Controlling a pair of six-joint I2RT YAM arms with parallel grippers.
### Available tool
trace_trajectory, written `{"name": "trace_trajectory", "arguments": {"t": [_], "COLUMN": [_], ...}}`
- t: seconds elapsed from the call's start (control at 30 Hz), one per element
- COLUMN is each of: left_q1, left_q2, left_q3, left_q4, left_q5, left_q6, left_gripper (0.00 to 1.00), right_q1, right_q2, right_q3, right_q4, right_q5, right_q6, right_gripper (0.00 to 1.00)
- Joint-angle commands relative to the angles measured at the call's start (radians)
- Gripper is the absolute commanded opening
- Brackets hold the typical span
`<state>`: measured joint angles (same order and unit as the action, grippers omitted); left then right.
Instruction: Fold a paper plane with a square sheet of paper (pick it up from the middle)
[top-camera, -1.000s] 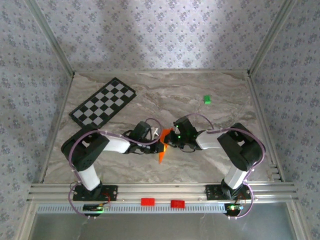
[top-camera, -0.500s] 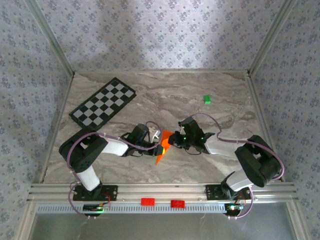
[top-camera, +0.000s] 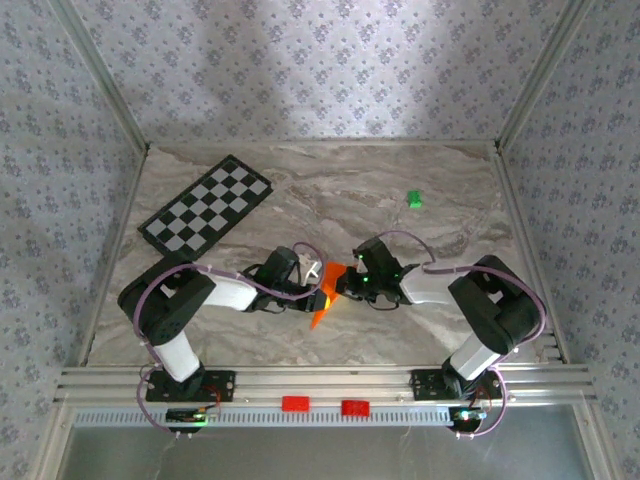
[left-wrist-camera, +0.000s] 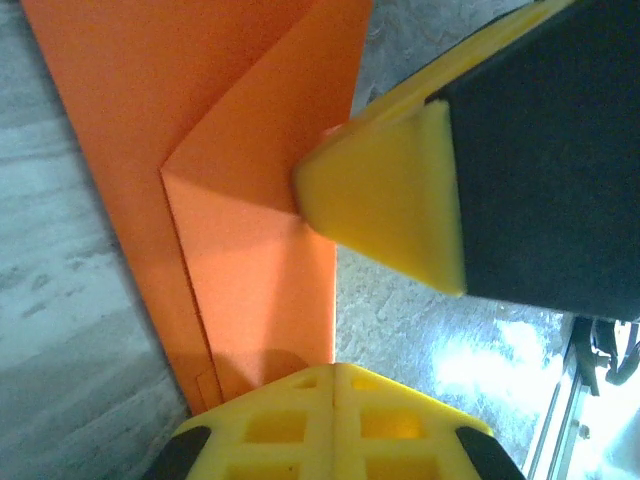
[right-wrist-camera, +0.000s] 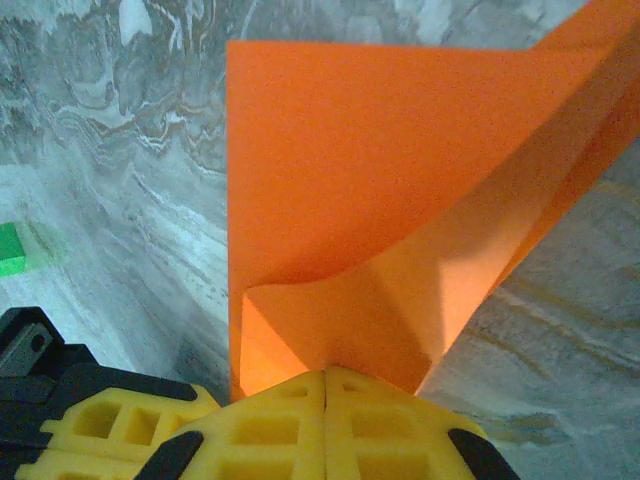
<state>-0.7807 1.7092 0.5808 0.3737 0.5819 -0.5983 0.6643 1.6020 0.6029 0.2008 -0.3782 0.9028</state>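
Just toward 6 o'clock of the surface's (top-camera: 440, 190) centre, the left fingers (left-wrist-camera: 335, 390) and right fingers (right-wrist-camera: 328, 392) are each clamped shut on the orange paper (top-camera: 324, 297), one at either side. It shows diagonal flaps and a point, so folding looks about midway, and the narrowing wing folds seem left to do. Farther off, a green block (top-camera: 413, 200) lies at 1 o'clock and the checkered board (top-camera: 208, 206) at 10.

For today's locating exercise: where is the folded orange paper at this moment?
In the top external view, the folded orange paper is in the middle, toward the near side, clamped by the left gripper on its left and the right gripper on its right.
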Motion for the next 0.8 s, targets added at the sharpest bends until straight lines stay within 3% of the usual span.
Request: {"name": "trace_trajectory", "arguments": {"t": [0.0,0.33,0.77], "left_q1": [-0.008,-0.005,-0.004], "left_q2": [0.072,0.089,0.122], "left_q3": [-0.073,-0.064,-0.081], "left_q4": [-0.319,-0.322,-0.322], "left_q5": [-0.031,-0.032,-0.052], "left_q6": [0.019,0.026,0.045], "left_gripper": [0.0,0.0,0.0], "right_q1": [-0.009,-0.006,-0.191], "right_q2": [-0.025,0.042,0.099], "right_q3": [0.006,0.038,0.034], "right_q4": [0.007,0.011,0.029], "right_q5": [-0.012,-0.021,-0.058], "right_q6": [-0.026,-0.023,-0.028], "right_gripper": [0.07,0.06,0.06]}}
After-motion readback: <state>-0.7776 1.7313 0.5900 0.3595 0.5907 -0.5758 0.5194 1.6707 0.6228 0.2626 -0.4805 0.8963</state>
